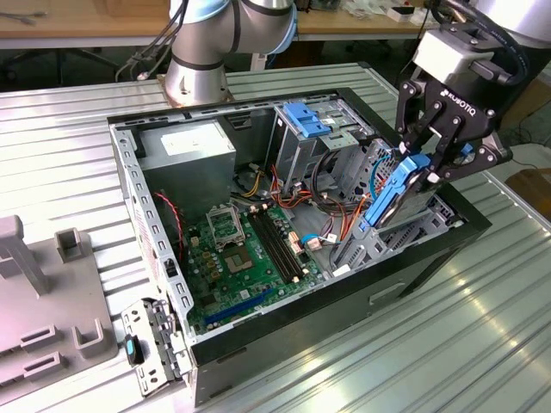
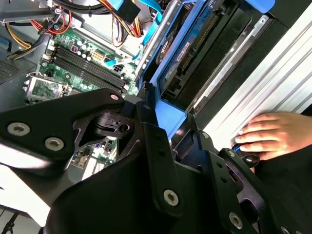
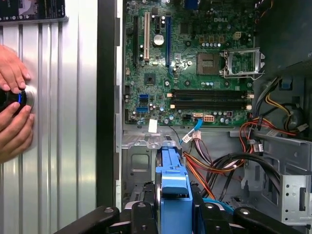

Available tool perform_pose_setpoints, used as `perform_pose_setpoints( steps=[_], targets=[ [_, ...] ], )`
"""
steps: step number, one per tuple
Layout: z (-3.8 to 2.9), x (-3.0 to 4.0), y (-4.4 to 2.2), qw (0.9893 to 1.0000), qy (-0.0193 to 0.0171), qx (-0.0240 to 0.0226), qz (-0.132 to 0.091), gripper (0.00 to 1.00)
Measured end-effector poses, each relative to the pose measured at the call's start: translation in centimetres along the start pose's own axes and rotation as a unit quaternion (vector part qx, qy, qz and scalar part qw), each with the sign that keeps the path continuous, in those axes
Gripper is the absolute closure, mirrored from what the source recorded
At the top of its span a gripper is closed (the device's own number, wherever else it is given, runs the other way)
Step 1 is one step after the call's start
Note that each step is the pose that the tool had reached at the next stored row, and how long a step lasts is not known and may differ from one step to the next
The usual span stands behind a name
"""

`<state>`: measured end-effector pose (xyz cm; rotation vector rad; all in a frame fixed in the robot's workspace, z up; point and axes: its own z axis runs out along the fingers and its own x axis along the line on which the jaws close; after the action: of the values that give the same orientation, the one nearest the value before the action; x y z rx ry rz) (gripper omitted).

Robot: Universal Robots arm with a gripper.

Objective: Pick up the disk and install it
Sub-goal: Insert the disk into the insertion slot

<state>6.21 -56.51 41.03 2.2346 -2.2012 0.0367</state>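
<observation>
The disk [image 1: 390, 200], a dark drive with bright blue rails, hangs tilted on edge over the drive bay at the open computer case's [image 1: 327, 318] corner, on the exterior view's right. My gripper [image 1: 430, 165] is shut on its upper end, the black fingers [image 1: 411, 120] clamping the blue rail from both sides. In the first wrist view the disk's blue rail [image 3: 172, 187] points down into the grey bay [image 3: 141, 165] between my gripper's [image 3: 173, 214] fingers. In the second wrist view the disk [image 2: 187, 53] runs along the case wall beyond the gripper [image 2: 168, 119].
Inside the case lie the green motherboard [image 1: 250, 249], a grey power-supply box [image 1: 185, 146], a blue-topped drive cage [image 1: 306, 116] and loose cables [image 1: 331, 194]. A person's hand [image 3: 12, 73] rests on a round black knob [image 3: 14, 100] on the ribbed metal table [image 1: 482, 344]. A grey fixture [image 1: 43, 310] sits at the exterior view's left.
</observation>
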Motion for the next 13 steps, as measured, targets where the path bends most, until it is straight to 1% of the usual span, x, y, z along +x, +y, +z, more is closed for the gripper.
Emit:
perform_pose_setpoints(
  steps=[1,3,7,8,13],
  targets=[
    [0.08,0.01,0.00,1.0000,0.0000,0.0000,0.000,0.64],
    [0.48,0.03,0.01,1.0000,0.0000,0.0000,0.000,0.64],
    [1.63,0.15,0.02,1.0000,0.0000,0.0000,0.000,0.64],
    [1.83,0.17,0.03,1.0000,-0.0001,0.0000,0.000,0.64],
    [2.46,0.25,0.04,1.0000,0.0000,0.0000,0.000,0.64]
  ],
)
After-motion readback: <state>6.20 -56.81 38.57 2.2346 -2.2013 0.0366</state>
